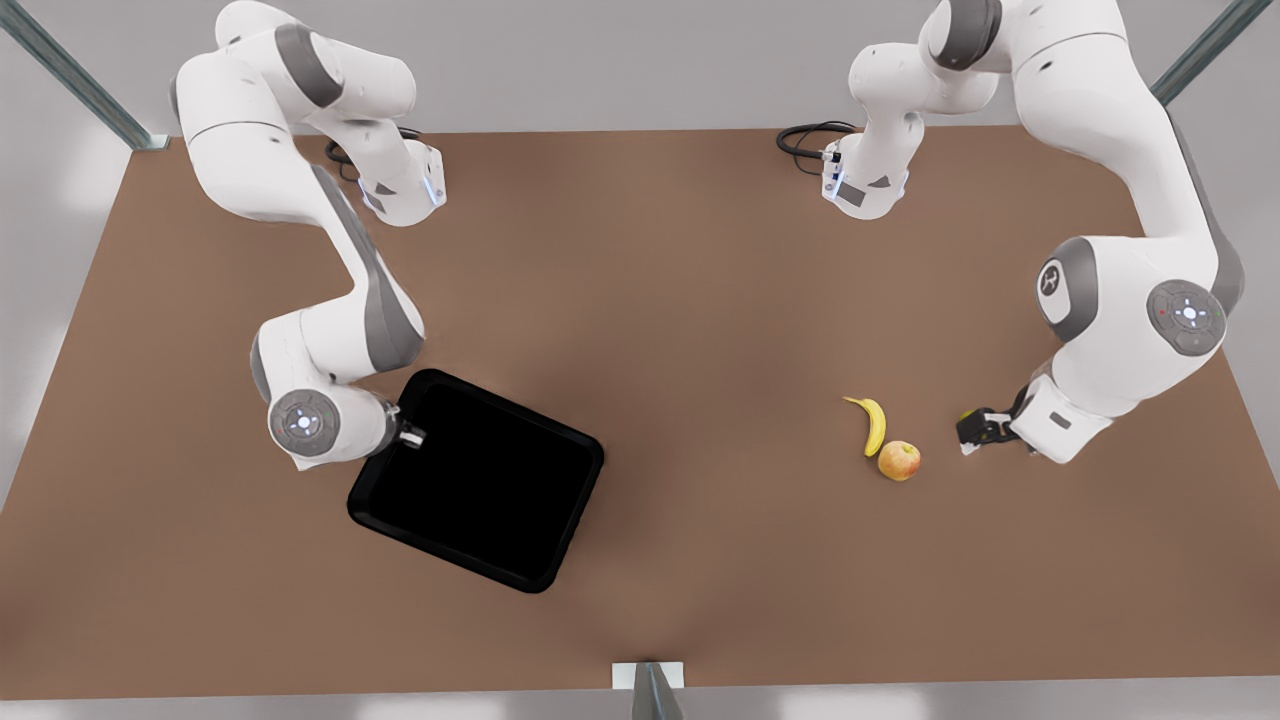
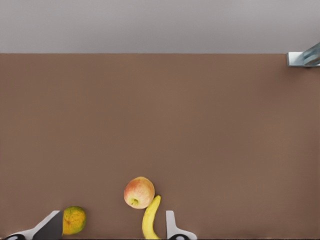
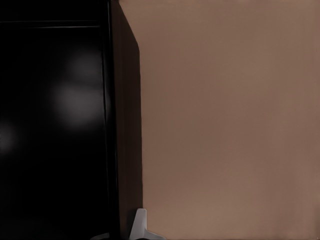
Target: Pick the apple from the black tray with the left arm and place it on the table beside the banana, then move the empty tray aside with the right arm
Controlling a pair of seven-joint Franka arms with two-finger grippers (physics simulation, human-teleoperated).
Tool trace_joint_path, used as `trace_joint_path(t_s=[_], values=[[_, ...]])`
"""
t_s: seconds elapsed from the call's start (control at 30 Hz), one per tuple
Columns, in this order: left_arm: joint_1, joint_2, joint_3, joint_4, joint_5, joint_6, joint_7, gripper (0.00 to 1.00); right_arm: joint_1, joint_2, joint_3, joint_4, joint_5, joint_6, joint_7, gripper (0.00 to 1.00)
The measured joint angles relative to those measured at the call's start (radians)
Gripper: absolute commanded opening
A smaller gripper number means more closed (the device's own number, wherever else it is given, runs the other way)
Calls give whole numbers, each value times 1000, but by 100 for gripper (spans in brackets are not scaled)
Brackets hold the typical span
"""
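I see the right hand (image 1: 412, 436) pinching the near rim of the glossy black tray (image 1: 480, 480), empty, long axis running away from it. Apple (image 1: 899, 460) sits on the matte brown desk (image 1: 680, 300) touching the banana (image 1: 874, 424). Left hand (image 1: 972, 432) waits nearby, fingers spread, w/ a rough citrus (image 2: 74, 220) beside one finger.

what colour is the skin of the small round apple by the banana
Red-and-yellow blushed skin on the small round apple, clearest in the left wrist view.
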Motion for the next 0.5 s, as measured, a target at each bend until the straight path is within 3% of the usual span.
trace_joint_path(t_s=[0.07,0.13,0.3,0.5], values=[[0,-104,-1,-173,-4,11,11,100,1,-12,-73,0,5,-32,-96,7],[0,-135,-2,-231,-3,28,21,100,2,-18,-140,0,9,-55,-192,7],[-9,-136,-5,-235,2,52,37,100,1,-21,-313,-1,41,-89,-436,7],[-9,-106,-7,-182,43,62,50,100,-7,69,-387,-3,89,-80,-681,7]])
